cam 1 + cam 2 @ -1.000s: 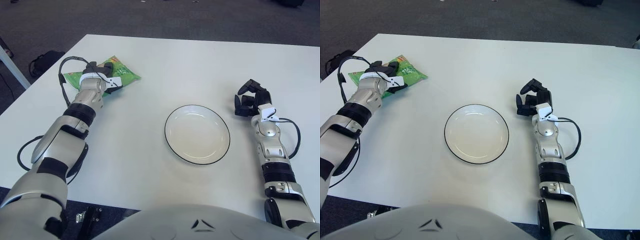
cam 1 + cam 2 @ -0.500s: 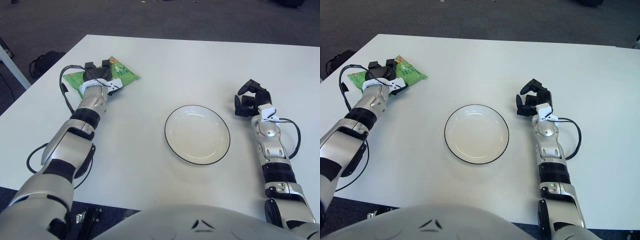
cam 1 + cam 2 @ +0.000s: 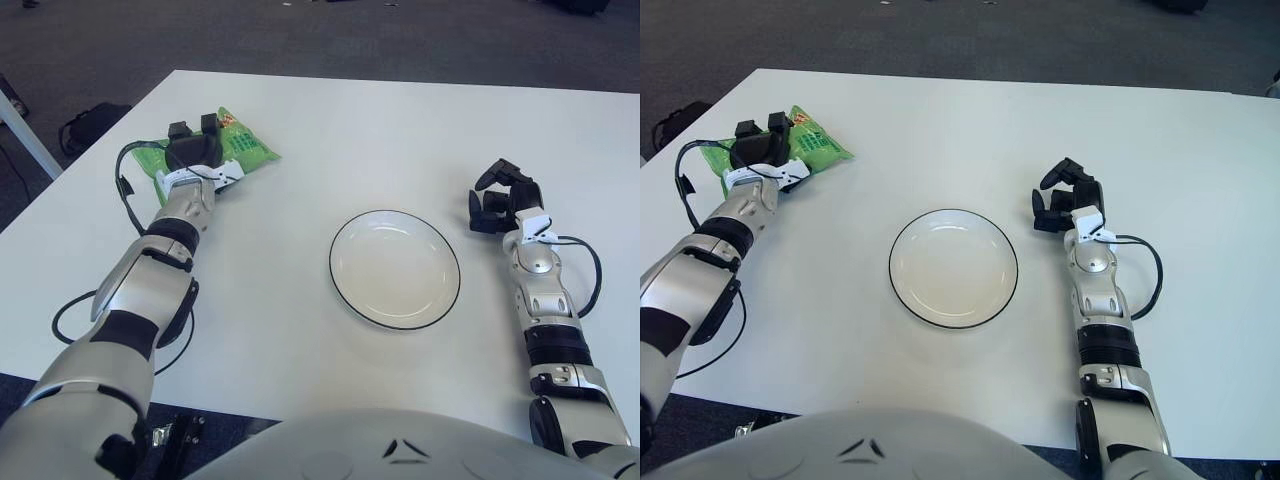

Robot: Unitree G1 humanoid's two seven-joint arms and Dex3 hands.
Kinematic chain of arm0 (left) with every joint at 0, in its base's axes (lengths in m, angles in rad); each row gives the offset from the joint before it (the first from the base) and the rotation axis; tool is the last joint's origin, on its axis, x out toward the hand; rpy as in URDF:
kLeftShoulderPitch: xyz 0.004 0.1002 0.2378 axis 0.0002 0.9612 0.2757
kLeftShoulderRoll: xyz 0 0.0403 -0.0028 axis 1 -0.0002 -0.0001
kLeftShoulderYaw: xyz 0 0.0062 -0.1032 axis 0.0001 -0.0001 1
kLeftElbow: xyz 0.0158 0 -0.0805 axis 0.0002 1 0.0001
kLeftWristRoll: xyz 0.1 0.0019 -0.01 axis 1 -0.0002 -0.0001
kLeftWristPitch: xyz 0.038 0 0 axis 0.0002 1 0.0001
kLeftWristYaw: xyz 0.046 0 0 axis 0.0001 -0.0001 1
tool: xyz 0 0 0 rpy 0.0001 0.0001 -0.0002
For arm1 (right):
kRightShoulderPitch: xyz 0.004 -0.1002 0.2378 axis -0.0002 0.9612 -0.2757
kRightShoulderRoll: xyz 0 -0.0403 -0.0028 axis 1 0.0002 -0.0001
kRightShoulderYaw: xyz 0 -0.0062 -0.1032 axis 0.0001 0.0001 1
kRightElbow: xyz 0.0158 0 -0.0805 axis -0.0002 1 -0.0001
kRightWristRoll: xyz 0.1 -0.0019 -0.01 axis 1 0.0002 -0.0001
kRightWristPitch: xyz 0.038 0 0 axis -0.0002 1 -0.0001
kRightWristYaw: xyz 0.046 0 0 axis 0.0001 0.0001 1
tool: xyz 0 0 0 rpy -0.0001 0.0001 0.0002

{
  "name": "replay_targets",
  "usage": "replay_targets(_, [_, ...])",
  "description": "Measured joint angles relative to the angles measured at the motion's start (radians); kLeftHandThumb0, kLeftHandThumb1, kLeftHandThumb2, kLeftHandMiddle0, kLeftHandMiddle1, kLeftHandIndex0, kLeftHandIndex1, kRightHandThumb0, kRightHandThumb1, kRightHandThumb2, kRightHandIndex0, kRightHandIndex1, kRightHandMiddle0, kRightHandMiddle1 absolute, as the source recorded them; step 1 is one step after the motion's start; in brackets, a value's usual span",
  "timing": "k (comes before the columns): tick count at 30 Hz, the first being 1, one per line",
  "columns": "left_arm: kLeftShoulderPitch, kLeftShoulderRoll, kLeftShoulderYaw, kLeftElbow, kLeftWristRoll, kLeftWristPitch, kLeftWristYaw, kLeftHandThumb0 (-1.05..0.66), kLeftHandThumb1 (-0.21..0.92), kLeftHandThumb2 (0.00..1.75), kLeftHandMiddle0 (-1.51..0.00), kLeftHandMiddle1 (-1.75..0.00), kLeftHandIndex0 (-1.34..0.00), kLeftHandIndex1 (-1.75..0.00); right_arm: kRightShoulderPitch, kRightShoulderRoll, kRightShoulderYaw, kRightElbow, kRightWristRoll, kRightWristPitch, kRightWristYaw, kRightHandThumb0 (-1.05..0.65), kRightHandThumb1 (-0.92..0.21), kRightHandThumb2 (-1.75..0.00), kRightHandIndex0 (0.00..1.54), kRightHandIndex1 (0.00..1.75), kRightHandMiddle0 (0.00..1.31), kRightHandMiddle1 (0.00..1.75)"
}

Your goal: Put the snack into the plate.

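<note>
At the far left I see my left hand (image 3: 193, 152) over the green snack bag (image 3: 250, 150), which lies flat on the white tabletop (image 3: 330, 130) near its left back corner. The hand's dark fingers (image 3: 211, 124) are spread across the left half of the bag and reach over its far edge; the palm covers the packet, but I cannot tell whether the fingers are actually gripping it or only laid over it. The bag's right end sticks out from under the hand, touching the tabletop. A black cable (image 3: 125, 175) loops beside that wrist.

Moving toward the middle, the round white plate (image 3: 347, 285) with a thin dark rim sits on the tabletop, well apart from the snack and with nothing on it.

To the right of the plate, near but not touching it, I see my right hand (image 3: 503, 197), its black fingers curled inward around nothing. A second black cable (image 3: 592, 270) arcs off the right forearm.
</note>
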Motion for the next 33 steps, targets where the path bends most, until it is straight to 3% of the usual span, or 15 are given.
replay_targets(6, [-0.007, -0.007, 0.034, 0.003, -0.053, -0.022, -0.01, 0.0, -0.01, 1.57, -0.93, -1.38, -0.71, -1.75, -0.001, 0.0, 0.0, 0.0, 0.0, 0.0, 0.0, -0.51, -0.25, -1.4, 1.29, 1.75, 0.67, 1.75])
replay_targets(15, [-0.013, -0.019, 0.041, -0.008, -0.073, -0.062, -0.013, 0.0, -0.04, 1.67, -0.92, -1.58, -0.67, -1.75, -0.002, -0.004, 0.0, 0.0, 0.0, 0.0, 0.0, -0.51, -0.25, -1.4, 1.28, 1.75, 0.67, 1.75])
replay_targets(23, [-0.011, -0.006, 0.045, -0.055, -0.076, -0.126, -0.022, 0.0, -0.09, 1.71, -0.97, -1.55, -0.7, -1.75, -0.004, -0.006, 0.0, 0.001, 0.0, 0.001, -0.001, -0.51, -0.25, -1.39, 1.27, 1.75, 0.66, 1.75])
replay_targets(33, [0.028, -0.002, 0.057, -0.319, -0.088, -0.14, -0.09, 0.0, -0.05, 1.66, -0.94, -1.54, -0.67, -1.75, -0.007, -0.006, 0.005, 0.006, 0.0, 0.0, -0.001, -0.51, -0.26, -1.39, 1.27, 1.75, 0.66, 1.75])
